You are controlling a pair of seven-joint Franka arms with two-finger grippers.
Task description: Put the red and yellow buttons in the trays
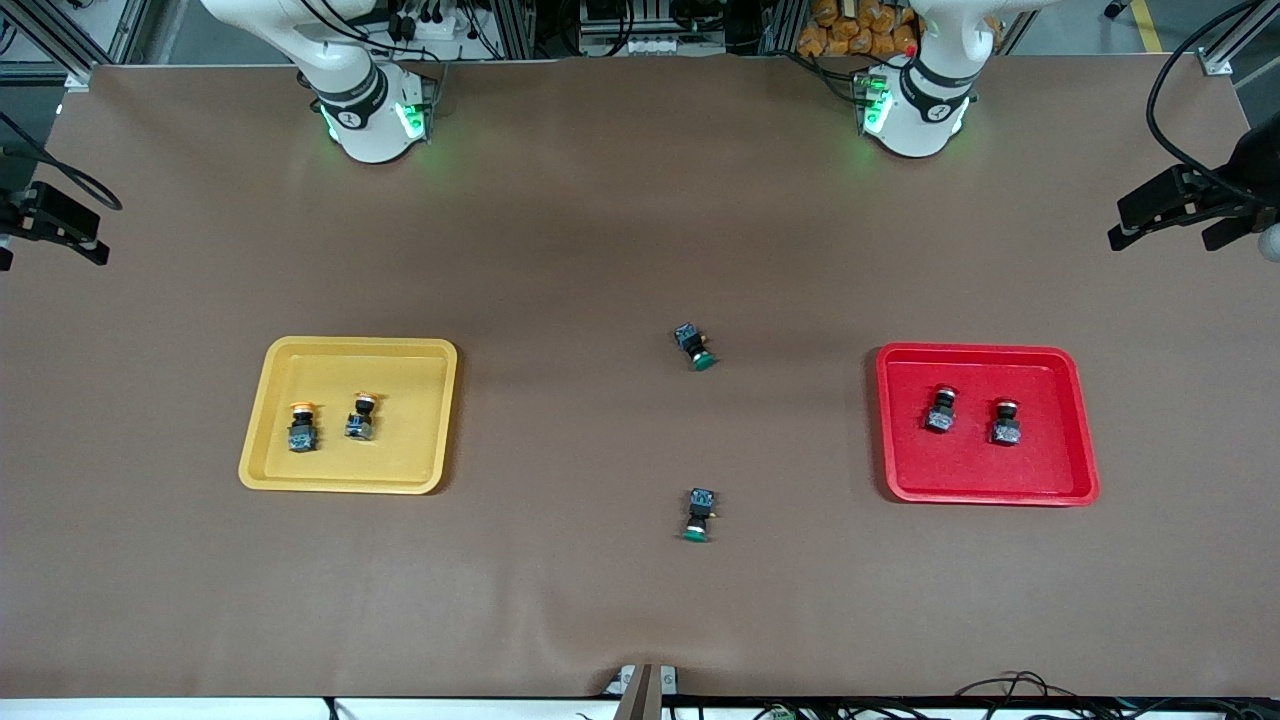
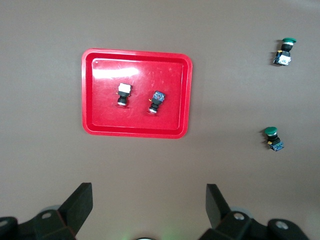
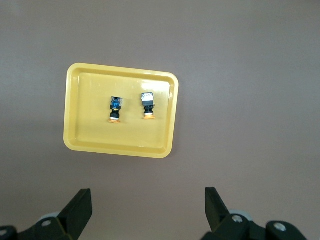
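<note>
Two yellow-capped buttons lie in the yellow tray toward the right arm's end. Two red-capped buttons lie in the red tray toward the left arm's end. My left gripper is open and empty, high over bare table beside the red tray and its buttons. My right gripper is open and empty, high over bare table beside the yellow tray and its buttons. Both grippers show in the front view.
Two green-capped buttons lie on the brown table between the trays, one farther from the front camera, one nearer. They also show in the left wrist view. My black grippers hang at both table ends.
</note>
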